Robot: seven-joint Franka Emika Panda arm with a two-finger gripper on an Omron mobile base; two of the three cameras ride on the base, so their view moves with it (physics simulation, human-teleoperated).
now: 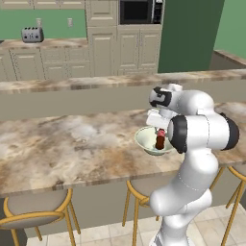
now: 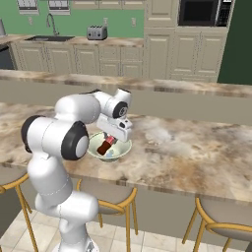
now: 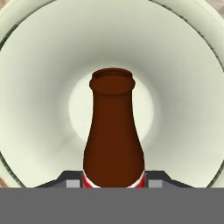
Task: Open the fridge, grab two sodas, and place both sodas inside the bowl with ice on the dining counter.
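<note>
My gripper (image 1: 161, 130) is shut on a dark brown cola bottle (image 1: 160, 140) with a red label, gripping it at the label. The bottle is held nearly level over the pale greenish-white bowl (image 1: 143, 139) on the dining counter (image 1: 72, 144). In the right base view the gripper (image 2: 110, 139) holds the bottle (image 2: 105, 146) over the bowl (image 2: 124, 146), and a small pale piece lies at the bowl's bottom. In the hand view the bottle (image 3: 113, 131) points across the bowl, between the fingers (image 3: 72, 183). The fridge is out of view.
Round-seated stools (image 1: 36, 209) (image 2: 221, 216) stand along the counter's near side. A raised ledge (image 1: 72, 84) runs behind the counter. Cream cabinets, a toaster (image 1: 32, 34) and a microwave (image 2: 203, 12) line the back wall. Bare counter spreads to the bowl's left and right.
</note>
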